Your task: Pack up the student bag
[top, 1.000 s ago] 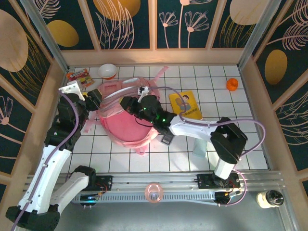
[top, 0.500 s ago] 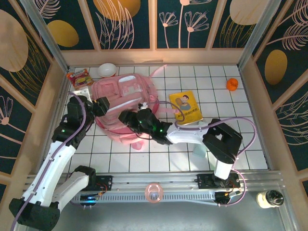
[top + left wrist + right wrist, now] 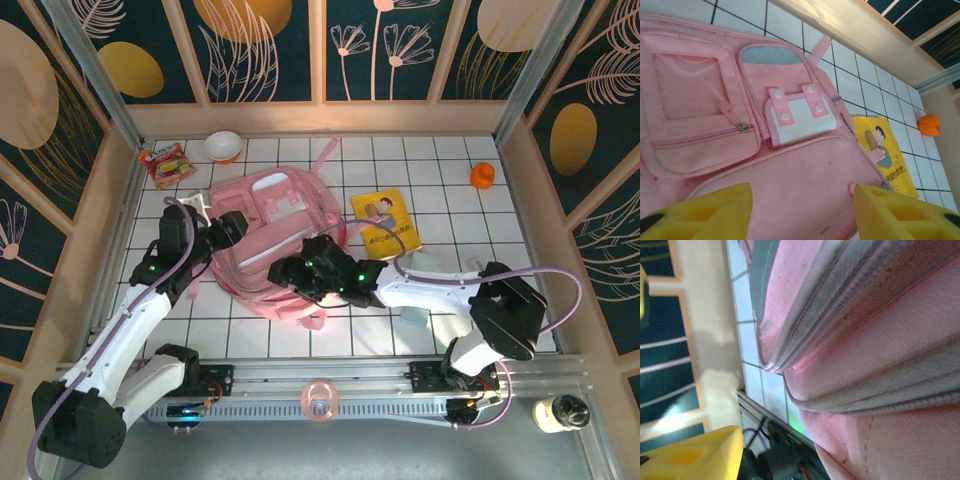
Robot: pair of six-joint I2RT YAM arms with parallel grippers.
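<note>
Pink student bag (image 3: 275,210), L gripper (image 3: 232,226) half open over it, R gripper (image 3: 287,272) wide open at near edge — both empty

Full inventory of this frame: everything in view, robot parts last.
soft pink fabric backpack: 1, pink with pale panels, mid-table, lying with pockets up
yellow picture book: 1, yellow, on the tiles right of the backpack
small round orange object: 1, orange, far right of the table
white bowl: 1, white and red, far edge, left of centre
snack packet: 1, red-orange, far left corner
pale greenish item: 1, partly hidden under the right arm, kind unclear
pink ring: 1, pink, on the near rail
dark jar: 1, off the table, near right corner
left gripper: 1, yellow fingers, open over the backpack
right gripper: 1, yellow fingers, open at the backpack's near side
</note>
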